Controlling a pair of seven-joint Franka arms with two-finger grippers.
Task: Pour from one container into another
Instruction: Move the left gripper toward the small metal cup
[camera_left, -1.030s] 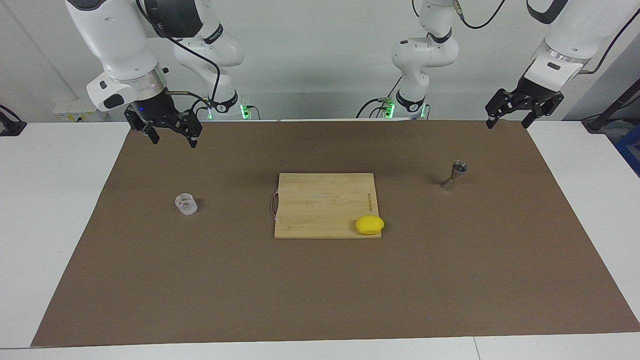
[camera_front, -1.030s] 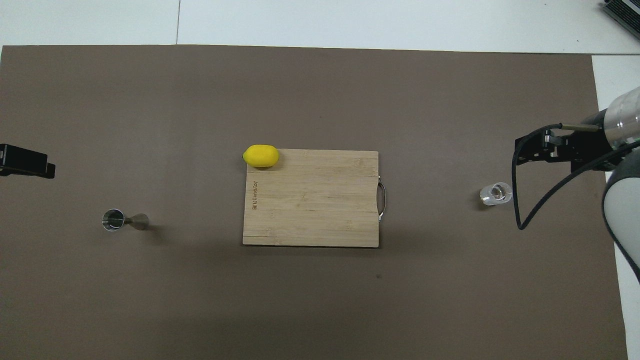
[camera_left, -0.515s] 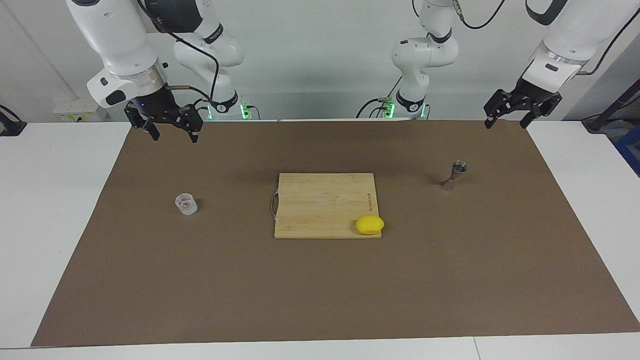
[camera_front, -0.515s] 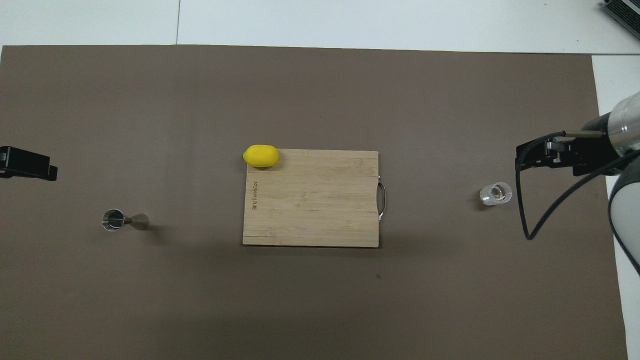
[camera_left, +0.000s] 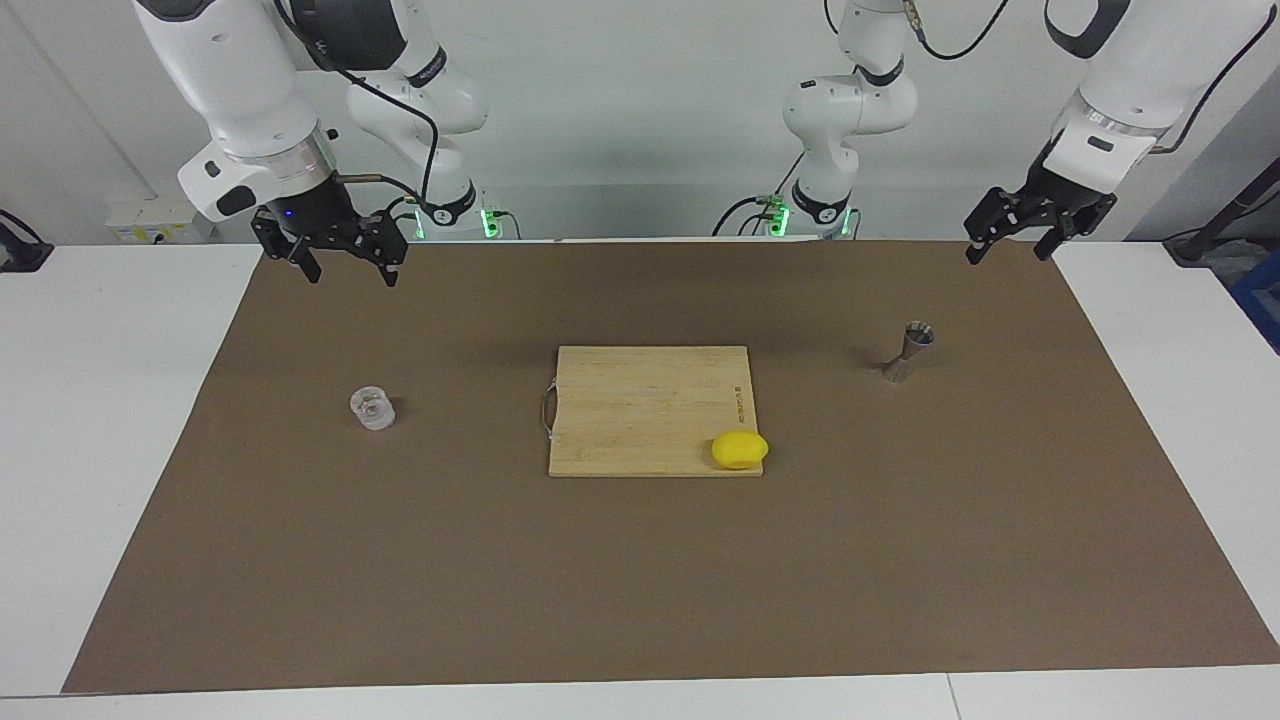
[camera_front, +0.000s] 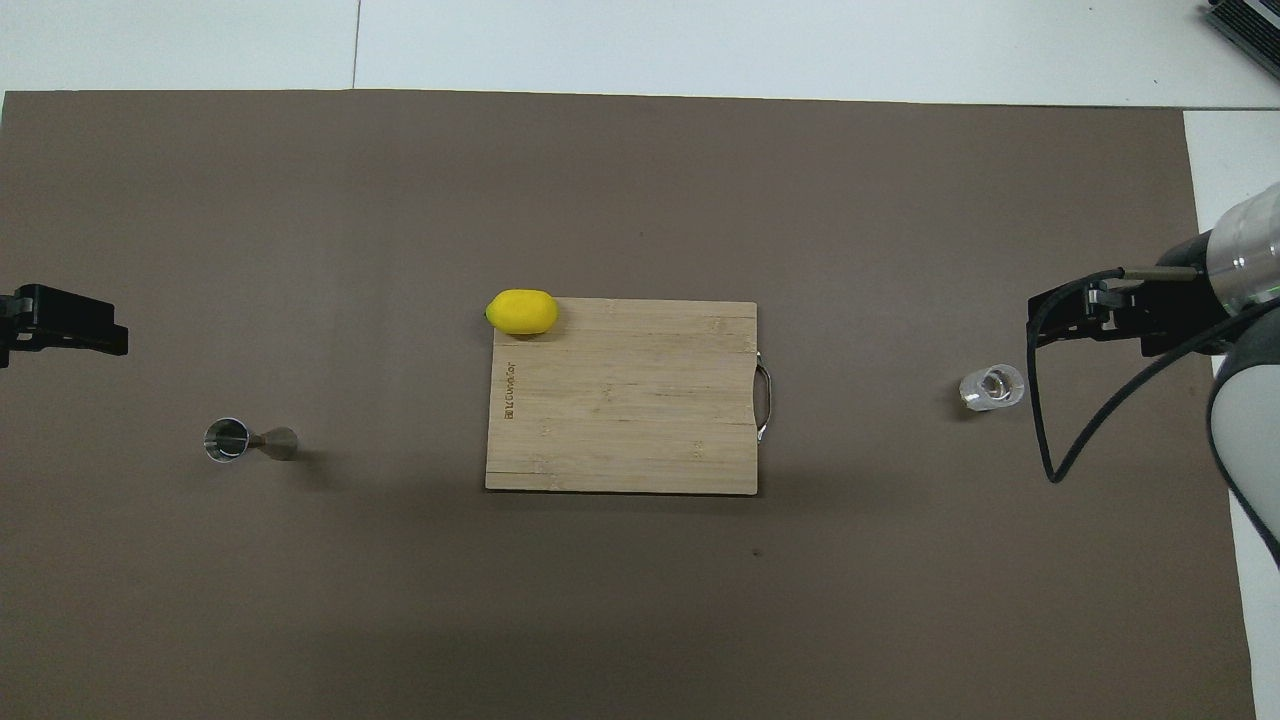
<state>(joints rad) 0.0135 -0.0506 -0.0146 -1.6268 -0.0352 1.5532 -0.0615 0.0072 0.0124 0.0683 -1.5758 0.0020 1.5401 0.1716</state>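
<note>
The small clear glass cup (camera_left: 372, 408) stands upright on the brown mat toward the right arm's end; it also shows in the overhead view (camera_front: 992, 388). The steel hourglass jigger (camera_left: 908, 352) stands upright toward the left arm's end, and shows in the overhead view (camera_front: 248, 440). My right gripper (camera_left: 350, 276) is open and empty, raised over the mat, apart from the glass; it also shows in the overhead view (camera_front: 1050, 315). My left gripper (camera_left: 1005, 257) is open and empty, raised over the mat, apart from the jigger; it also shows in the overhead view (camera_front: 100, 332).
A bamboo cutting board (camera_left: 640, 405) with a metal handle lies at the middle of the mat (camera_left: 640, 580). A yellow lemon (camera_left: 740, 449) sits on the board's corner farthest from the robots, toward the left arm's end. White table borders the mat.
The right gripper has barely moved. The left gripper has barely moved. The glass and jigger have not moved.
</note>
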